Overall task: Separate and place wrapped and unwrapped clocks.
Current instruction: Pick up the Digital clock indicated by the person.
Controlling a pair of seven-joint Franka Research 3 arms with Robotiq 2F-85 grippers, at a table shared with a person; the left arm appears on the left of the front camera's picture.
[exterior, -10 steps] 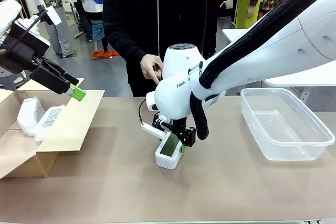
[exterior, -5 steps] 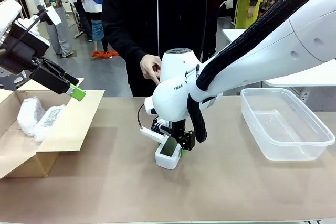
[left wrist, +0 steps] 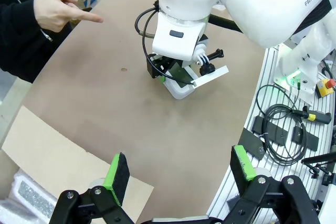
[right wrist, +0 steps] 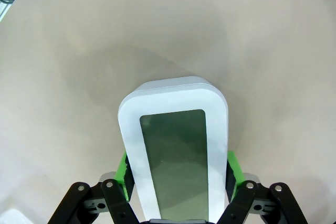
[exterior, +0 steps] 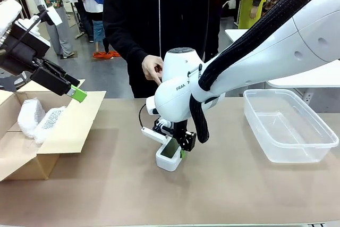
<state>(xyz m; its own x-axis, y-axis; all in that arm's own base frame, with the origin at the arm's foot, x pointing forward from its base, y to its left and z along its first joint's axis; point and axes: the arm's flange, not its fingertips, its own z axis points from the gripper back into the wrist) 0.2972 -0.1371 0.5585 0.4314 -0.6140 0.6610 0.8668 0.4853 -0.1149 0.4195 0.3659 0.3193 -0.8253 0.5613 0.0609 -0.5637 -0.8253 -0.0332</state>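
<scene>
White and smooth, the bare clock (right wrist: 173, 150) sits clamped between the green pads (right wrist: 125, 178) of the right tool (exterior: 175, 151), which presses on its two long sides near one end. Its grey screen faces the wrist camera. In the front view this unwrapped clock (exterior: 169, 154) is near the middle of the brown table (exterior: 223, 195), tilted with its lower end at or just above the surface; whether it touches cannot be told.

Two wrapped clocks (exterior: 38, 117), bundled in clear bubble wrap, lie side by side inside the open cardboard box (exterior: 69, 131) at the table's left end. The left tool (left wrist: 181, 176) hangs above that box with its jaws spread wide and nothing between them.

At the table's right stands a clear plastic tub (exterior: 313, 144), well apart from the bare clock.

Across the table a person in a black top stands with one hand (exterior: 152, 69) held up just behind the right arm's wrist; in the left wrist view that hand (left wrist: 58, 10) points a finger over the table.
</scene>
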